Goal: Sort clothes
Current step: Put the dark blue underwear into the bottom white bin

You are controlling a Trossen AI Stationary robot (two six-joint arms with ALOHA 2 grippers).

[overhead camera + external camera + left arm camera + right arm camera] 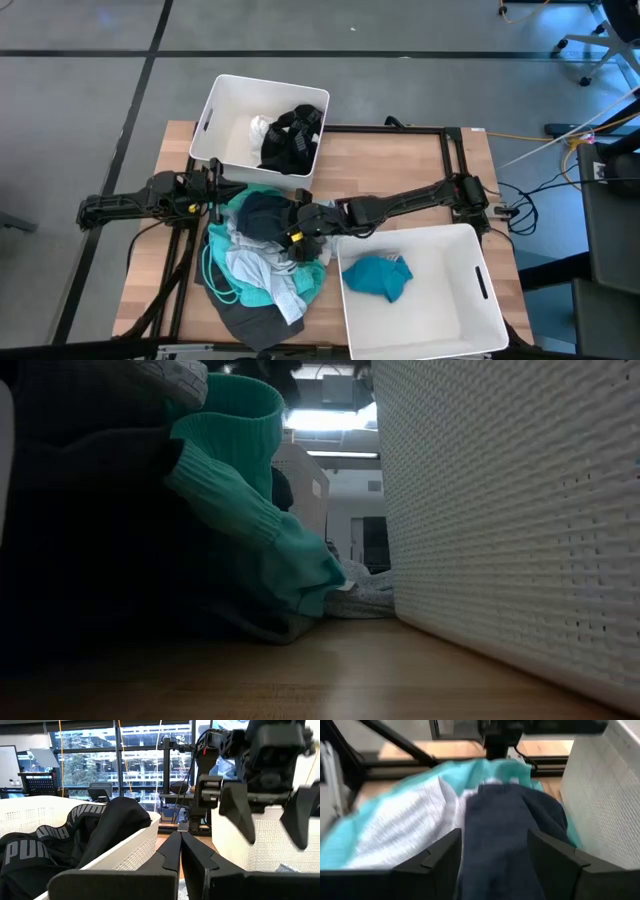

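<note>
High view shows the wooden table (400, 170) with two white bins: the far bin (225, 110) holds black garments (290, 140), the near bin (480, 310) a bright blue piece (378, 277). Between them the pile of clothes (255, 265) lies heaped. The right gripper (300, 232) hangs over it, jaws wide around a dark navy garment (500, 830), perhaps not yet gripping. The left gripper (215, 190), jaws pressed together, waits beside the far bin.

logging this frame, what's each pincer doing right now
Left pincer: shut, holding nothing, beside the bin with black clothes.
Right pincer: open, fingers either side of a dark blue garment on the pile, not closed on it.
</note>
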